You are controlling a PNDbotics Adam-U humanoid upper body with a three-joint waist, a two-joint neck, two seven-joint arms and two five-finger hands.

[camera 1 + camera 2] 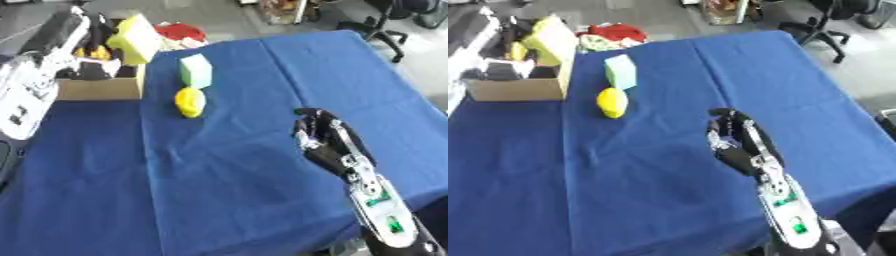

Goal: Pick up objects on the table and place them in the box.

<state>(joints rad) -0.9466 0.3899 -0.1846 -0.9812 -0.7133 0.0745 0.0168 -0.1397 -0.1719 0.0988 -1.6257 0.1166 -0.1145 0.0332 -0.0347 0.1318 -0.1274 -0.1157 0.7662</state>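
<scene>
A blue cloth covers the table (262, 200) from edge to edge, lying slightly askew in both views. At its far left corner stands the cardboard box (522, 89), open at the top, with a yellow-green sponge-like block (136, 37) at its upper rim, by the right wall; a smaller yellow thing and some dark shapes show inside, too blurred to name.

The left arm, white-shelled with black parts, comes in from the upper left and reaches over the box. Its left hand (98, 31) holds the yellow-green block.

The right hand (322, 136) rises from the lower right, fingers pointing up and gently bent, relaxed and apart, holding nothing and touching none of the objects; it is well away from them.

On the cloth just right of the box stands a pale green block (196, 70), upright. Immediately in front of it, touching or nearly so, lies a yellow lemon-shaped object (190, 102). Both remain outside the box.
</scene>
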